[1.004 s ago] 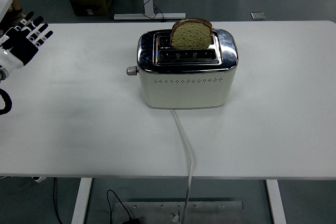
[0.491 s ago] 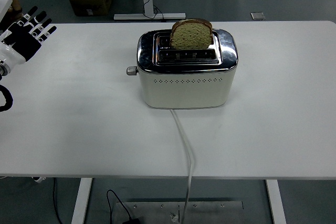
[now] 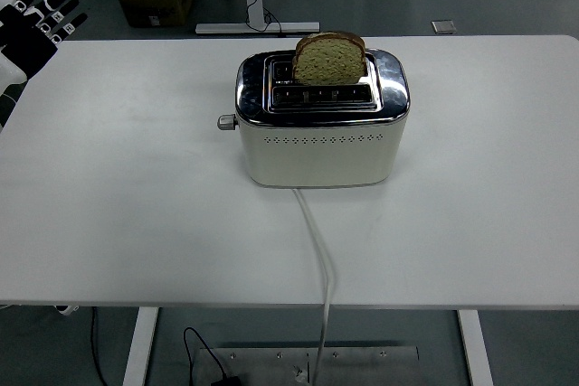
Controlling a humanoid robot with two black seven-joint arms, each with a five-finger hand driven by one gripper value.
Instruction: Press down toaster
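Nothing pressed yet: the toaster (image 3: 322, 120) lever (image 3: 225, 121) sits up, bread (image 3: 329, 58) raised, my left hand (image 3: 34, 23) spread empty, well apart

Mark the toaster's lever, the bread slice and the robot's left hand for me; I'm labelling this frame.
lever (image 3: 225, 121), head view, on its knob at the toaster's left end
bread slice (image 3: 329, 61), head view, on its near face
left hand (image 3: 29, 26), head view, on its palm

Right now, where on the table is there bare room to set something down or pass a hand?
Bare: the table left of the toaster, out to the left hand at the far-left corner; also everything right of the toaster. Near the front edge, the cord splits the space. Crowded only by the toaster and its cord.
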